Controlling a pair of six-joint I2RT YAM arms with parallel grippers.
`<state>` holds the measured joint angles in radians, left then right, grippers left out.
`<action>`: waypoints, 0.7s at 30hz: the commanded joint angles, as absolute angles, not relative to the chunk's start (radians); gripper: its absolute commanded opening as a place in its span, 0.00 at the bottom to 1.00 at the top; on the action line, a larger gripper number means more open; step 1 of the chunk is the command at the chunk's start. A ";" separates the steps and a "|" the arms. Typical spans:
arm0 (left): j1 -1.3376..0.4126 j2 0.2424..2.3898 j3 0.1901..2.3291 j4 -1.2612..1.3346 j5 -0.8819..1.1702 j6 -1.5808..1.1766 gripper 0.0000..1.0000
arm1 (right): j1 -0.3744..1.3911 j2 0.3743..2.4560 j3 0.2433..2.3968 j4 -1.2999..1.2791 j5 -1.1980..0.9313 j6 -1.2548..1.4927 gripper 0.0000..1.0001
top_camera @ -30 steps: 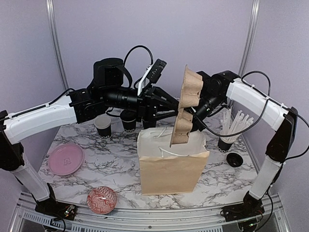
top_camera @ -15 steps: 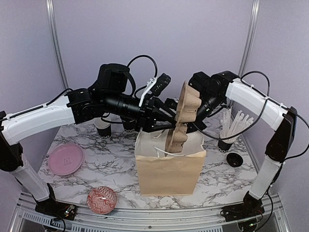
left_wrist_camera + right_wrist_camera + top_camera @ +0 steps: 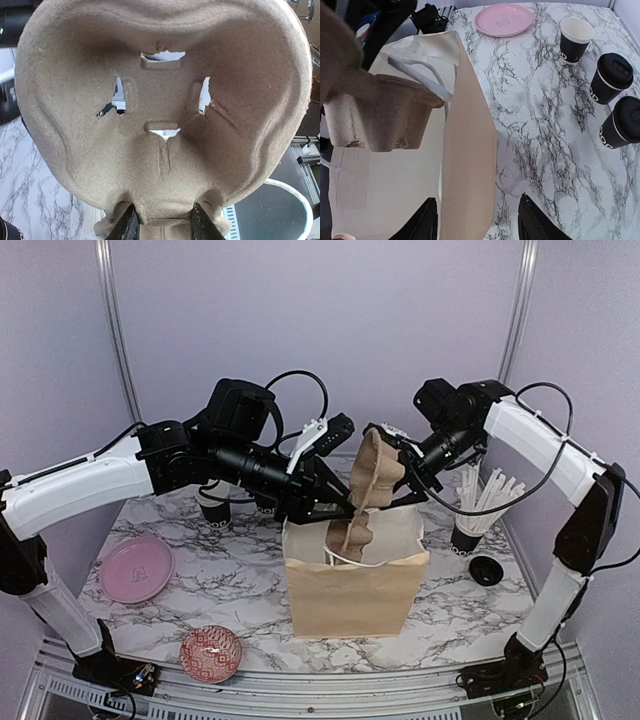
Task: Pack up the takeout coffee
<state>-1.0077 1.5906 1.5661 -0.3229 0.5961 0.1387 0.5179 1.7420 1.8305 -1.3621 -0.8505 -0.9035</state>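
A cardboard cup carrier [image 3: 372, 480] is held upright over the mouth of a brown paper bag [image 3: 350, 585] at the middle of the marble desk [image 3: 250, 580], with its lower end dipped inside the bag. Its narrow middle is pinched between the fingers of the left gripper [image 3: 161, 227] (seen clamped at the bottom of the left wrist view); the fingers of the right gripper [image 3: 477, 220] are spread wide with nothing between them, over the bag's side wall and the desk beside it. An open takeout cup [image 3: 576, 40], a lidded takeout cup [image 3: 611, 77] and a second lidded cup [image 3: 622, 129] are stood on the desk at about 10 o'clock from the bag, apart from it. A pink plate [image 3: 136, 569] is seen at 9 o'clock; a red patterned bowl [image 3: 211, 652] at 8 o'clock; a cup of white straws [image 3: 467, 535] at 2 o'clock; a small black lid [image 3: 485, 570] at 3 o'clock.
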 commanded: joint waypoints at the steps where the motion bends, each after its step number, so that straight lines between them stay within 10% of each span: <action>1: -1.005 1.618 1.627 -0.436 0.533 0.167 0.33 | 0.498 1.670 1.860 -1.372 -0.926 -0.960 0.54; 21: -1.072 1.834 1.859 -0.923 0.270 0.124 0.33 | 0.194 1.627 1.822 -1.371 -1.076 -1.011 0.53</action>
<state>-1.0512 1.7649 1.7790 -0.7444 0.3573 0.1543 0.2028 1.6360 1.8328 -1.3628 -1.0290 -0.9840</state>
